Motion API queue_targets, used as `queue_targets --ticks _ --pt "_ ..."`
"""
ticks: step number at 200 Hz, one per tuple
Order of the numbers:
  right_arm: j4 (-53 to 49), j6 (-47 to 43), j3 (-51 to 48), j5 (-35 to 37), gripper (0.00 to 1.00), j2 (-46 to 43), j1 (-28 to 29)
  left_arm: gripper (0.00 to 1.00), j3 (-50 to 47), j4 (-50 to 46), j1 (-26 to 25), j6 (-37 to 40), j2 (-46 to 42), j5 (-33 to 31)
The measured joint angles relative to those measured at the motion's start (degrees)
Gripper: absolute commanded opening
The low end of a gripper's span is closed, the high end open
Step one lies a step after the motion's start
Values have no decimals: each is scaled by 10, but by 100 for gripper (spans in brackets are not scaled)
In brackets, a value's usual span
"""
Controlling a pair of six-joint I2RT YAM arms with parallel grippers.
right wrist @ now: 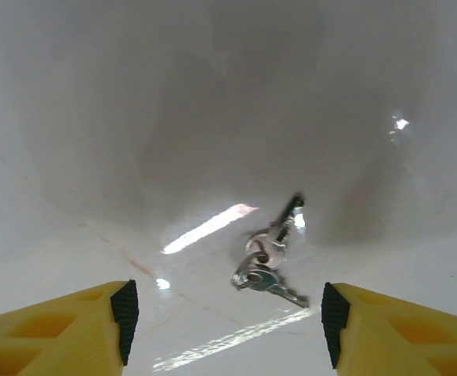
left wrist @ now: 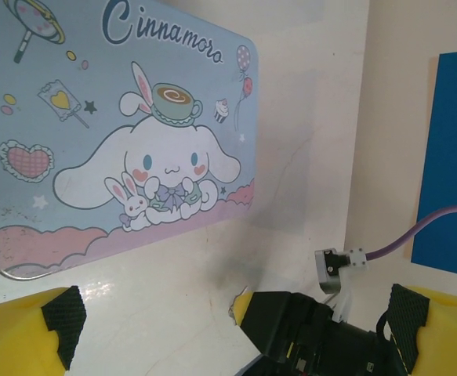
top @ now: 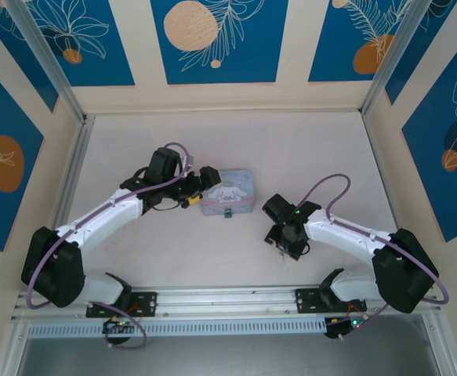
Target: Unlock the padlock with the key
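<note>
The key [right wrist: 269,265] is one of two small metal keys on a ring, lying flat on the pale table. My right gripper [right wrist: 228,325] hovers just above it, open, with the keys between and slightly ahead of its yellow fingers [right wrist: 71,329]. In the top view the right gripper [top: 281,237] points down at the table right of centre. The padlock [top: 228,212] is a tiny dark thing at the near edge of the pale blue cartoon box [top: 226,190]. My left gripper [top: 200,190] sits at the box's left side, open and holding nothing [left wrist: 234,325].
The cartoon-printed box [left wrist: 118,133] lies flat at the upper left of the left wrist view. The right arm's black wrist and purple cable [left wrist: 416,235] show beyond it. Aluminium posts and patterned walls [top: 212,39] enclose the table on three sides.
</note>
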Motion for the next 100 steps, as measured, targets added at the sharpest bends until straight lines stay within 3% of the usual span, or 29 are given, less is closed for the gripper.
queue_targets --ticks 100 --pt "28 -16 -1 25 42 66 22 100 0 -33 -16 0 -10 -41"
